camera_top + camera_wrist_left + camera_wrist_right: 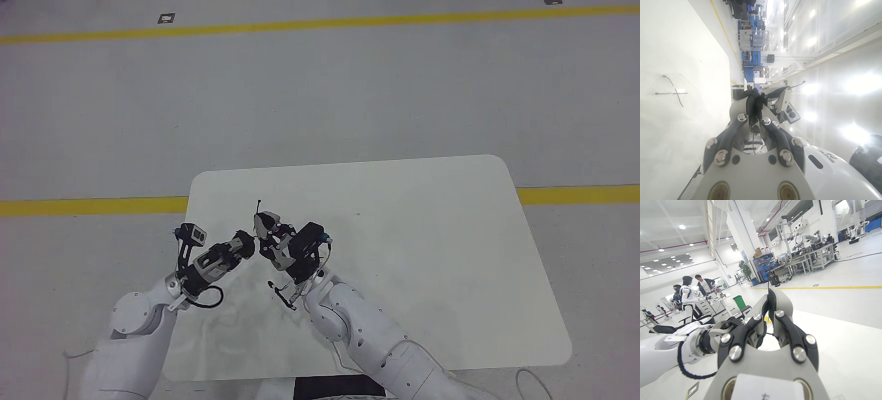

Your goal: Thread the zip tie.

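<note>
Spare zip ties (664, 93): a few black ones lie crossed on a clear sheet (680, 79) on the counter (450, 200). They are in its left half, toward the near edge, roughly under the raised hands.

Left hand (753, 94): held above the counter's left half, pointing across at the right hand. Fingers are drawn together, pads meeting. Can't tell whether anything is pinched between them.

Right hand (770, 296): just beside the left hand on its right side, tips near each other. Can't tell if they touch. Fingers are clamped on the zip tie (769, 283).

Zip tie vs right hand:
- The thin black strap runs between the two pads, along the length of the fingers.
- One end sticks out well past the fingertips, clear of everything. In the top view it points toward the counter's far edge.
- In the left wrist view that free end carries a small thickened tip.
- The strap also shows below the pads, in the gap between the fingers toward the palm. A thin black piece crosses that gap sideways; can't tell if it's the same tie.
- No part of the tie touches the counter.

The two hands sit well away from the counter's right edge.
</note>
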Action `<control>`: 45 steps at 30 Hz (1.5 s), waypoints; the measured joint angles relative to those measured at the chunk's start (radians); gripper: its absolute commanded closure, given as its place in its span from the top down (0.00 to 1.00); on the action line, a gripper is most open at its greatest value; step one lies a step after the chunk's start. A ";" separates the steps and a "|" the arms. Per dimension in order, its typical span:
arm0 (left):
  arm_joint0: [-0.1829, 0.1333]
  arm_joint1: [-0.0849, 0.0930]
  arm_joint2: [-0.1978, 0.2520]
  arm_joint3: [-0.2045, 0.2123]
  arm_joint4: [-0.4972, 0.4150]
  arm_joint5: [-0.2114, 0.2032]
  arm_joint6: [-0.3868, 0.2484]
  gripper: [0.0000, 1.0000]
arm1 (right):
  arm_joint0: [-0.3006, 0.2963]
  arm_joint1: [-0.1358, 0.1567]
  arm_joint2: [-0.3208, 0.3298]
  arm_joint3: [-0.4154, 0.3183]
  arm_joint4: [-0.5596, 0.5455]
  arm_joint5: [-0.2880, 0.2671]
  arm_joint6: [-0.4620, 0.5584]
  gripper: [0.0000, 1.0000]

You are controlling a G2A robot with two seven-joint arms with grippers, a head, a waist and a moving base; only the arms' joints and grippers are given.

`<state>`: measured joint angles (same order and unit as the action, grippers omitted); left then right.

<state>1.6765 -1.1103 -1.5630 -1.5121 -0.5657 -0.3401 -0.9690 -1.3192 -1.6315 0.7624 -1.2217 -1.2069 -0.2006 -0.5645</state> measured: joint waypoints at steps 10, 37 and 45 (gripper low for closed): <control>0.010 0.001 -0.001 -0.022 0.005 0.000 0.008 0.00 | 0.000 0.000 0.000 0.000 0.000 0.000 0.000 0.00; 0.040 0.013 -0.044 -0.039 -0.010 0.000 0.007 0.00 | -0.001 0.001 0.000 -0.002 -0.004 0.004 0.005 0.00; 0.040 0.013 -0.044 -0.039 -0.010 0.000 0.007 0.00 | -0.017 0.007 -0.001 -0.018 -0.057 0.028 0.030 0.00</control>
<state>1.7169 -1.0972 -1.6069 -1.5508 -0.5756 -0.3400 -0.9617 -1.3359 -1.6242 0.7611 -1.2394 -1.2636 -0.1722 -0.5349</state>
